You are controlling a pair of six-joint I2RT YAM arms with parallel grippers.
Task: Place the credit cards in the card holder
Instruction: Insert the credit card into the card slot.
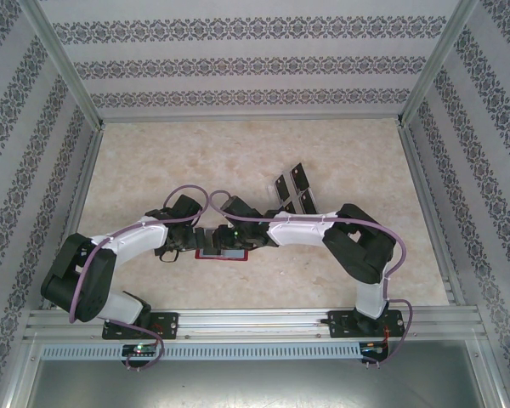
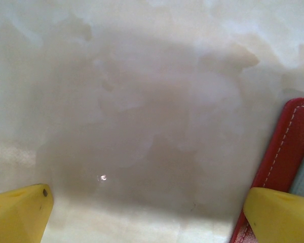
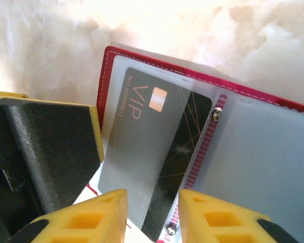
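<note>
Red card holder [image 3: 106, 76] laid open, black card [image 3: 159, 147] lodged partway in its clear pocket [image 3: 117, 162], right gripper [image 3: 153, 215] set narrowly about that card's end, hold not discernible, left gripper [image 2: 149, 212] spread wide and empty beside the holder, spare credit cards [image 1: 298, 177] grouped nearby.

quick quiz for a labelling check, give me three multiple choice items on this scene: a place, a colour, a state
1. Where is the VIP card? A partly in the wallet's clear pocket; B wholly outside it; C under it.
2. Wallet colour? A blue; B red; C green.
3. Left gripper? A shut on a card; B shut on nothing; C open.
Key: A, pocket film covers most of it; B, red stitched rim; C, its fingers stand far apart.
</note>
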